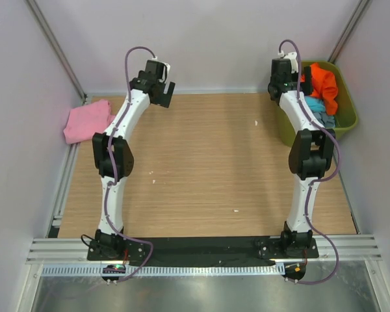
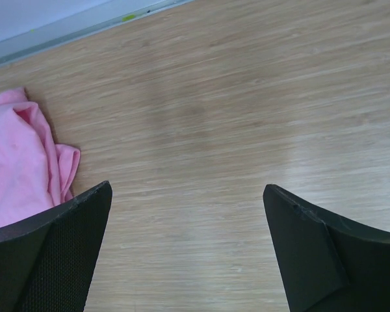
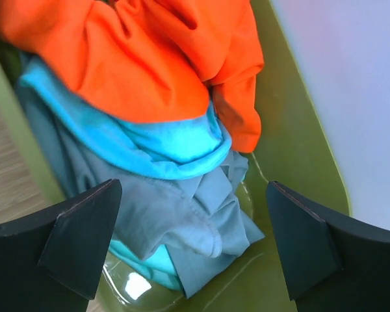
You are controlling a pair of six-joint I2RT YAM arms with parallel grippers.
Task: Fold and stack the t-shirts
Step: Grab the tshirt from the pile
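Fingers of the left arm (image 2: 58,253) are seen spread wide apart, with nothing pinched between them; only bare wood of the bench (image 2: 234,97) is shown in the gap, and no contact with it can be made out. Just beside the left-hand finger in the wrist view a pink t-shirt (image 2: 19,169) is found, folded and lying flat on the bench, not touched by either finger; in the top view it is seen as a rough rectangle in the far left corner, against the side wall. A pale metal rail (image 2: 84,29) is seen along the far edge of the bench.

The fingers of the right arm (image 3: 71,240) are likewise spread, and nothing is held by them; they are poised over an olive-green plastic bin (image 3: 292,130), which is placed at the far right corner of the bench. Inside it a heap of cloth is seen: an orange t-shirt (image 3: 130,58) is piled on top, a turquoise t-shirt (image 3: 162,146) is tucked under it, and a grey-blue t-shirt (image 3: 175,214) is rumpled beneath, reaching down to the glossy floor of the bin. Whether the cloth is touched by the finger tips cannot be told.

Only the pink shirt is folded, and none is stacked on the open bench, where only a few white specks (image 1: 235,210) are scattered.
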